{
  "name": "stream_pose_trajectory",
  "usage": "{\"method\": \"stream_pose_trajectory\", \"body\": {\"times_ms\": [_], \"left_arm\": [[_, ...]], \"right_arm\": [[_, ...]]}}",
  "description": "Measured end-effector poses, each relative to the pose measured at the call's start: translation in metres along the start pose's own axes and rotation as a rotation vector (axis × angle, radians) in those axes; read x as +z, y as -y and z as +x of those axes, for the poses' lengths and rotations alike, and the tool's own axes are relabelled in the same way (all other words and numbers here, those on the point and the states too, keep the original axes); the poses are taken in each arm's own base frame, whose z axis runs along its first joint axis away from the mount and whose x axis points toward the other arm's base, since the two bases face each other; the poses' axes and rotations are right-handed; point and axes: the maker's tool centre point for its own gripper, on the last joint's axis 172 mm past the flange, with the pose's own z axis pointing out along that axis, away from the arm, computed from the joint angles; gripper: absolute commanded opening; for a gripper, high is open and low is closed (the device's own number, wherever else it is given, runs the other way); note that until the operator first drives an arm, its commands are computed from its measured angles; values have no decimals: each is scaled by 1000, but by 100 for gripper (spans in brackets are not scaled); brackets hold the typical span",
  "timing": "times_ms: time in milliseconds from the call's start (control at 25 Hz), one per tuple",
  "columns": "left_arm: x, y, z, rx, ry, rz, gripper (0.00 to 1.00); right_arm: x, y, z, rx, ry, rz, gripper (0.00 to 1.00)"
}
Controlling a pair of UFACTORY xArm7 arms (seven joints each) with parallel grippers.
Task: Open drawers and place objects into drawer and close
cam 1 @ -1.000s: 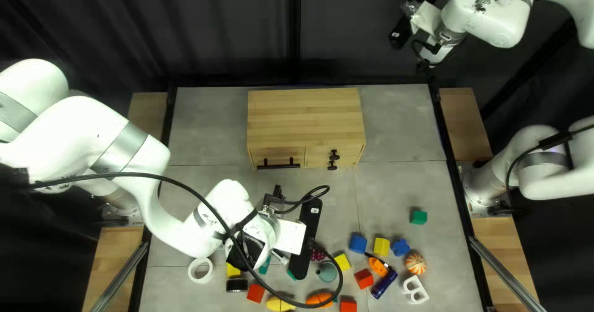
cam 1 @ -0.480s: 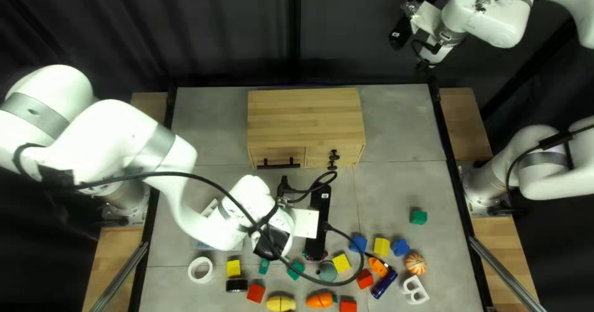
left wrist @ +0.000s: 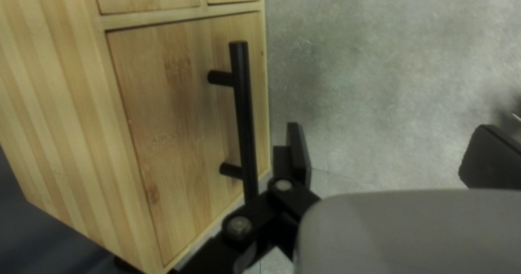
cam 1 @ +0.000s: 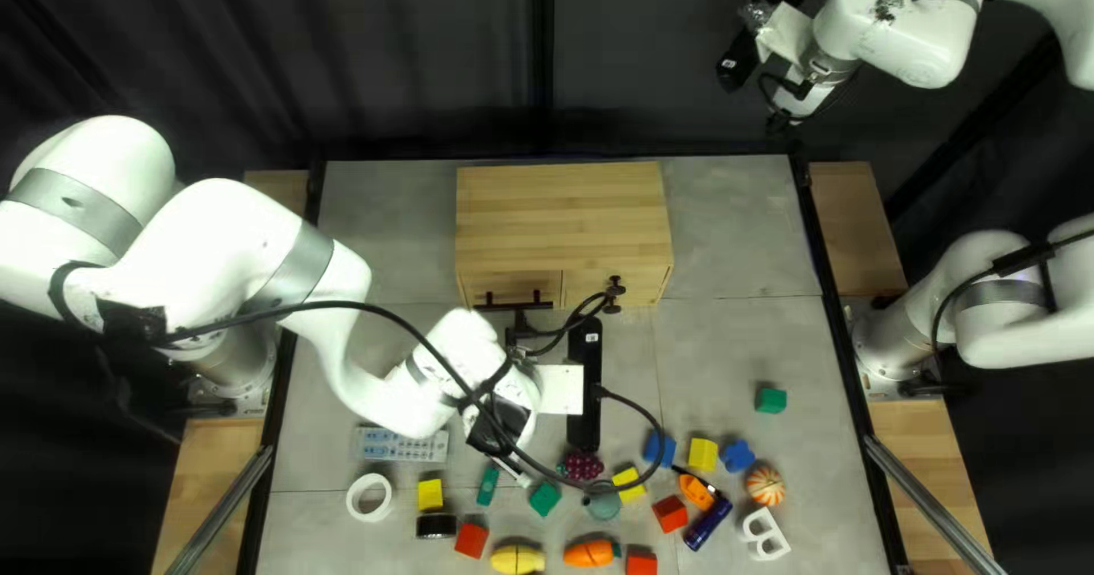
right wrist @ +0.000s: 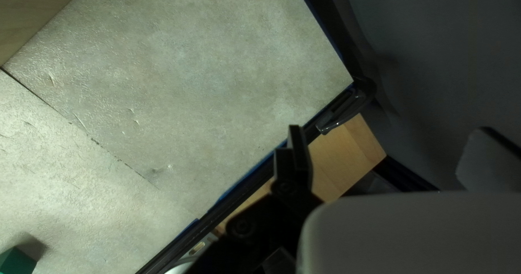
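- Facing the wooden cabinet [cam 1: 564,222], the left claw [cam 1: 585,384] hangs over the surface [cam 1: 729,353], between the cabinet's front and the scattered objects.
- The left claw is wide, its two fingers well apart with nothing between them.
- In the left wrist view, a drawer front [left wrist: 168,127] with a long black bar handle [left wrist: 242,100] lies ahead of the claw, just outside the nearer finger rather than in the gap; whether they touch, I cannot tell.
- The drawer looks shut, flush in its frame. Two dark knobs [cam 1: 615,290] sit on the cabinet's other front half.
- Near the left claw lie dark red grapes [cam 1: 582,467], a teal block [cam 1: 545,498] and a blue block [cam 1: 660,450].
- Toward the near edge are a toy carrot [cam 1: 589,552], a yellow toy [cam 1: 517,559] and a red block [cam 1: 471,540].
- A pale remote [cam 1: 388,446] and a white ring [cam 1: 368,498] lie at the left; a striped ball [cam 1: 765,485] and a green block [cam 1: 772,400] at the right.
- A black cable [cam 1: 652,416] loops from the left arm above some objects, partly hiding them.
- The right claw [cam 1: 741,60] is raised against the dark curtain [cam 1: 399,51], also wide and holding nothing, well apart from the cabinet.
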Motion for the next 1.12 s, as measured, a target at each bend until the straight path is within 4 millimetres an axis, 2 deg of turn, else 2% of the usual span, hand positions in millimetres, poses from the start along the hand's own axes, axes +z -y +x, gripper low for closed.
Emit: {"method": "stream_pose_trajectory", "body": {"times_ms": [240,600,1120], "left_arm": [[8,11,-4,-65,6,2,100],[22,14,2,-130,28,-15,100],[28,20,-4,-163,36,-22,100]], "right_arm": [[0,0,0,0,0,0,100],[0,0,0,0,0,0,100],[0,0,0,0,0,0,100]]}}
